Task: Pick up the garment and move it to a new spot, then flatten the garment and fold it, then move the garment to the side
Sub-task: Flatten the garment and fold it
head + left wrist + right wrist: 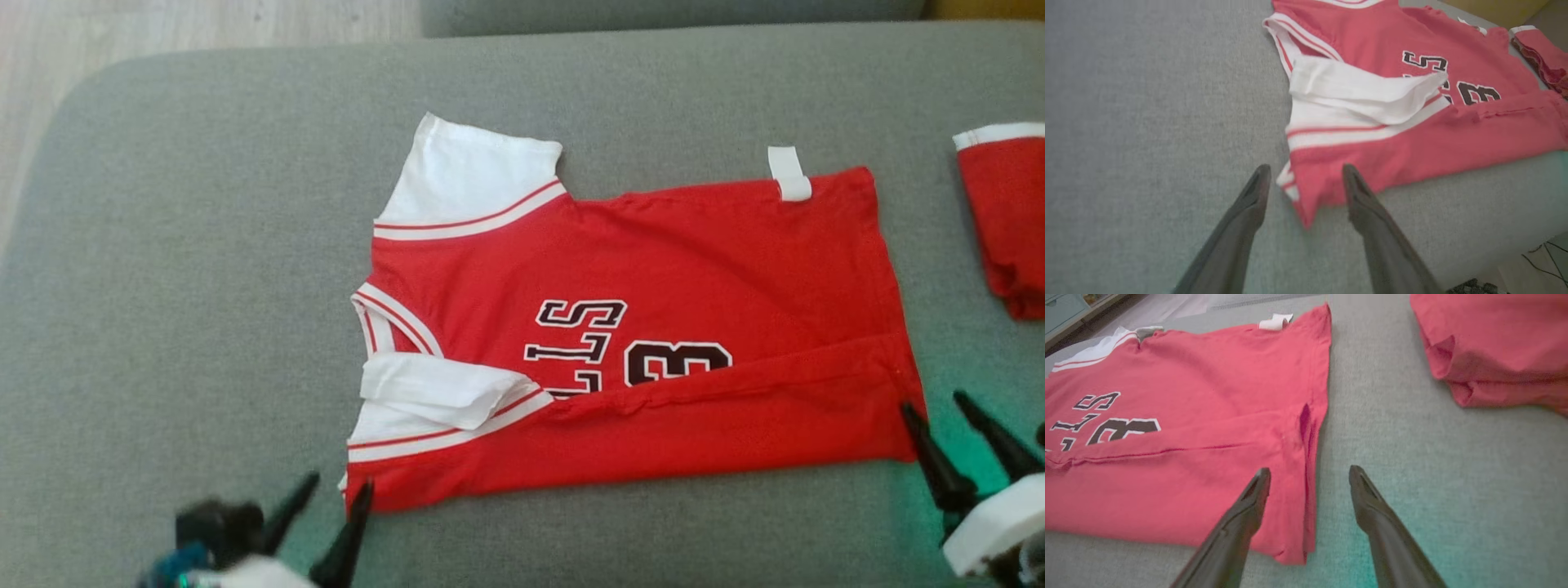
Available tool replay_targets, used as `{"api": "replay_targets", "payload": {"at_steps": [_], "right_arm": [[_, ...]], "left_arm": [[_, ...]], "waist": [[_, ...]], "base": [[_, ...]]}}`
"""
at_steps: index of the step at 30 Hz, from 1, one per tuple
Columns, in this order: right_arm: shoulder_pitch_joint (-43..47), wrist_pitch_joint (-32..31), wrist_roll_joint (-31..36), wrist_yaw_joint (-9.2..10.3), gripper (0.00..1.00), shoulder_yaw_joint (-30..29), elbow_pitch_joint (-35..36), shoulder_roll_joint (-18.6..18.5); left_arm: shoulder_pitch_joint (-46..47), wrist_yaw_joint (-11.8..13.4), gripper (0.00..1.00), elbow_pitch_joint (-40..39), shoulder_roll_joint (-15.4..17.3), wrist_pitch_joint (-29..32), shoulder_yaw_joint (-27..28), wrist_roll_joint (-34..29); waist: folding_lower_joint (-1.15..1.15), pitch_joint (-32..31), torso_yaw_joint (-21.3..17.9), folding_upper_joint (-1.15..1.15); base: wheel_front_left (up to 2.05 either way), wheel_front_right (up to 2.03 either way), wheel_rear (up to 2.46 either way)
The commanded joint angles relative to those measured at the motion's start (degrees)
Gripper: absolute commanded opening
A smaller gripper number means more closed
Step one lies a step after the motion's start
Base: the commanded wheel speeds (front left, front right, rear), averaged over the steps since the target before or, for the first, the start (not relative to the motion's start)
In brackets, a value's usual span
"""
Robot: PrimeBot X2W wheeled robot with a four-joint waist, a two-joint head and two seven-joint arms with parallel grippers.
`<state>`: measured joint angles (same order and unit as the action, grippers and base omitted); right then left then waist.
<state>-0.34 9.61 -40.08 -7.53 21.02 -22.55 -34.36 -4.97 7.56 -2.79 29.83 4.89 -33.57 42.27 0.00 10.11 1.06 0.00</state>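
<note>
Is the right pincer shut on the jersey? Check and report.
No, the right pincer stands open, one finger over the jersey's corner, the other over the cushion.

left gripper (1305, 173): fingers (1249, 212) spread wide, nothing pinched
jersey (1425, 147): red, corner between the fingers, white sleeve (1363, 87) flopped on top
cushion (1147, 122): grey

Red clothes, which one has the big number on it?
The jersey partly folded in the middle: it has white sleeves and dark letters and a number. The other red garment, bunched at the right edge, shows plain red with a white band.
</note>
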Motion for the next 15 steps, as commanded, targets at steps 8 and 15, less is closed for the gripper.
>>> {"api": "replay_targets", "payload": {"at_steps": [8,15], "right_arm": [[-2.83,-1.48,5.94,0.04,1.0,-4.84,7.61,0.9],[-8.18,-4.01,8.7,0.04,1.0,-3.0,11.65,3.1]], "left_arm": [[24.46,-3.71,1.0,-4.77,3.24,5.64,4.42,-3.39],[47.85,-11.85,1.0,9.93,0.91,15.49,2.92,-1.68]], "waist": [[0.0,7.73,-3.15,0.0],[0.0,13.71,-7.04,0.0]], "base": [[0.0,0.0,0.0],[0.0,0.0,0.0]]}}
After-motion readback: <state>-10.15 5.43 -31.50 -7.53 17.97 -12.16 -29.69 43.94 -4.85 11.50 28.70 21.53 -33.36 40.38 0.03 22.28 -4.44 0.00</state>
